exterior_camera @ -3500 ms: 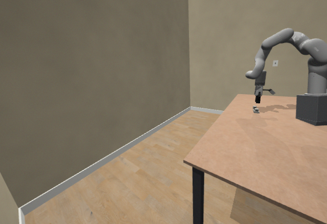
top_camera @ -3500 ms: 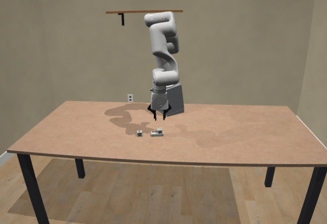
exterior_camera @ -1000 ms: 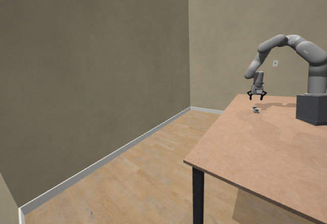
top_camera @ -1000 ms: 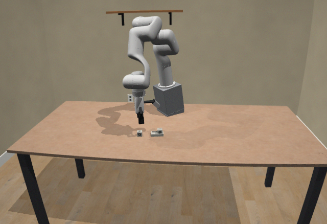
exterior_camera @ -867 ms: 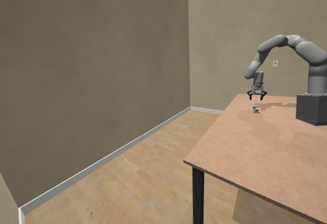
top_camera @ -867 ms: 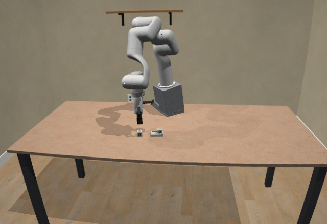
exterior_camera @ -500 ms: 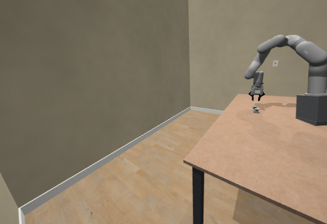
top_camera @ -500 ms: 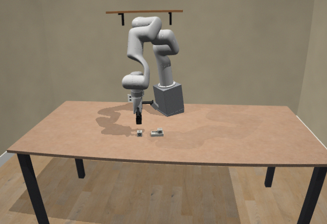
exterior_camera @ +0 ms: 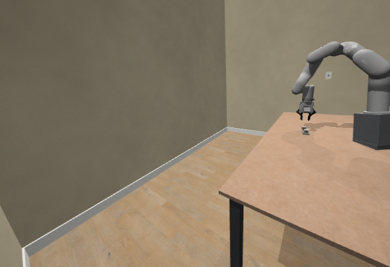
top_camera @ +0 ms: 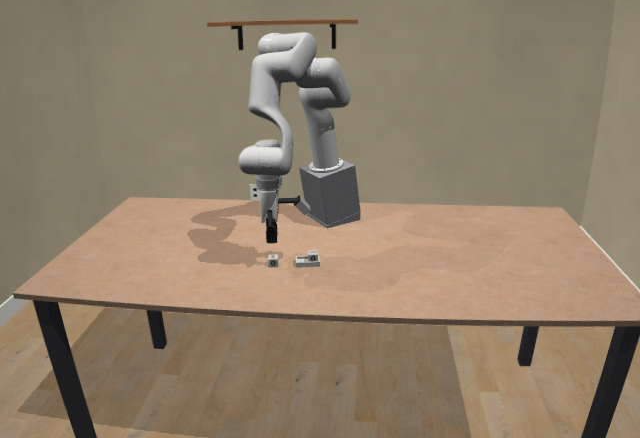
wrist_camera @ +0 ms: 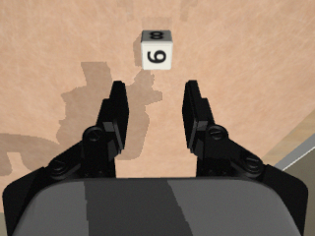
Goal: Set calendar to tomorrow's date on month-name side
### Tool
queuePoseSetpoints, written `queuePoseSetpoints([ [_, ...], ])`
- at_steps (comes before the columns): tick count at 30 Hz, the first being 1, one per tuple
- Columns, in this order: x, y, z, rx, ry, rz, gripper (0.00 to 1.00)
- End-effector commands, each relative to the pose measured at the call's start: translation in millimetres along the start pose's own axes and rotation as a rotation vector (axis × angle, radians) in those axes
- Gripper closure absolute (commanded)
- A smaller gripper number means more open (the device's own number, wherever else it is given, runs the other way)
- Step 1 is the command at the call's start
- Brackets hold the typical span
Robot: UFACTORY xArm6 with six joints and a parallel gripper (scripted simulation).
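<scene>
My gripper point(wrist_camera: 154, 90) hangs half open over the table point(top_camera: 465, 268) with nothing between its fingers. The loose cube point(wrist_camera: 157, 49) lies on the bare wood at top centre of the wrist view, a 6 or 9 facing up (an 8 on the side). The tray point(top_camera: 307, 261) with the other cube point(top_camera: 312, 254) is just right of it in the top view. I should centre over the loose cube, square my jaws to two opposite faces, then descend straight.
</scene>
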State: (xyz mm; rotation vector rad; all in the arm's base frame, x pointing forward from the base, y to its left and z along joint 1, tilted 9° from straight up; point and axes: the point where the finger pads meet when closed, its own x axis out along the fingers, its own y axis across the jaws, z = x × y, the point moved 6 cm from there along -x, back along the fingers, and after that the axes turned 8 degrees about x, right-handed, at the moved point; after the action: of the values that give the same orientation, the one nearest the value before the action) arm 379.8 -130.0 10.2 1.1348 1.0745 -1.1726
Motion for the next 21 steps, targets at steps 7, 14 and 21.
queuePoseSetpoints([
  [7,-0.9,1.0,0.3,0.0,-0.001,0.003,0.53],
  [14,-0.5,1.0,0.3,0.0,-0.001,0.003,0.53],
  [21,1.5,1.1,0.3,0.0,-0.001,0.002,0.53],
])
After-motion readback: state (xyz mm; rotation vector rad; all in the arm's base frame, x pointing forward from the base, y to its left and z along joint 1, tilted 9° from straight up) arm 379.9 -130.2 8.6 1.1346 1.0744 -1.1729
